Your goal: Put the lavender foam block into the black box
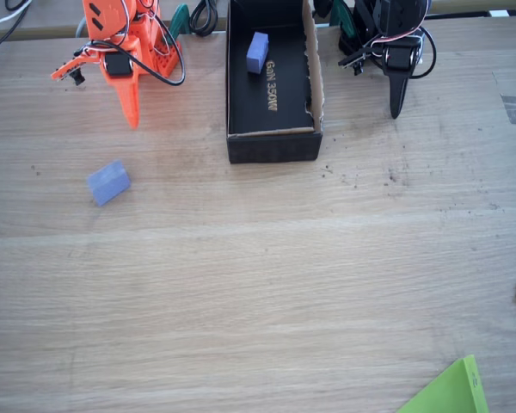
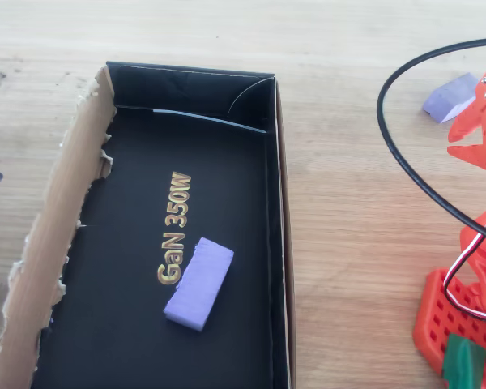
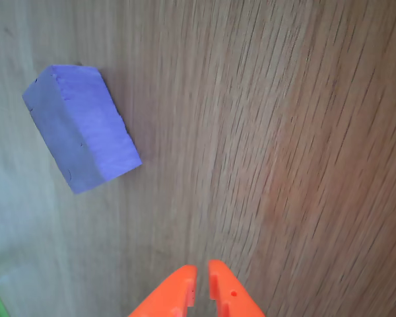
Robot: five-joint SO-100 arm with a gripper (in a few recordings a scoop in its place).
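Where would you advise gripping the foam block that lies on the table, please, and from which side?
Probably from above, closing across the two long sides of the foam block at mid-length. It lies flat on the table, a narrow brick with nothing touching it. The gripper is shut and would need opening first.

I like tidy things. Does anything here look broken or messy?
Yes. The box has one long rim torn and ragged, with brown cardboard showing. One block lies crooked inside it, and another block sits askew out on the table, ahead of the shut gripper.
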